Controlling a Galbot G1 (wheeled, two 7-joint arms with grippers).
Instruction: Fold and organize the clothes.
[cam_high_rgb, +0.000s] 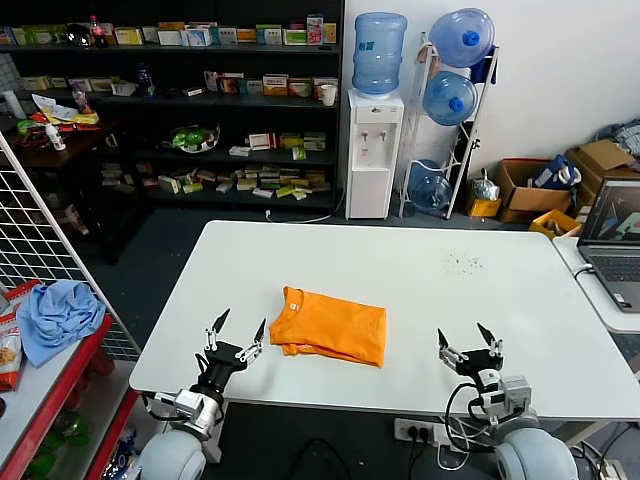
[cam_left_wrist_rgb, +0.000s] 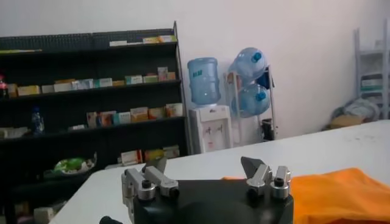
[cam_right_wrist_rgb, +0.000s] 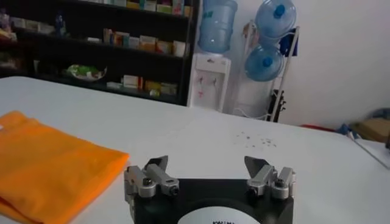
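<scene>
The orange T-shirt (cam_high_rgb: 332, 326) lies folded into a compact rectangle on the white table (cam_high_rgb: 420, 280), near the front edge and a little left of centre. No lettering shows on it. My left gripper (cam_high_rgb: 238, 327) is open and empty at the front edge, just left of the shirt. My right gripper (cam_high_rgb: 464, 340) is open and empty at the front edge, well to the right of the shirt. The shirt also shows in the left wrist view (cam_left_wrist_rgb: 341, 192) beyond the left gripper (cam_left_wrist_rgb: 206, 163), and in the right wrist view (cam_right_wrist_rgb: 52, 164) beside the right gripper (cam_right_wrist_rgb: 207, 161).
A light blue cloth (cam_high_rgb: 58, 315) lies on a red rack left of the table. A laptop (cam_high_rgb: 612, 240) sits on a side table at the right. Dark shelves (cam_high_rgb: 180, 110), a water dispenser (cam_high_rgb: 373, 150) and spare bottles (cam_high_rgb: 452, 95) stand behind.
</scene>
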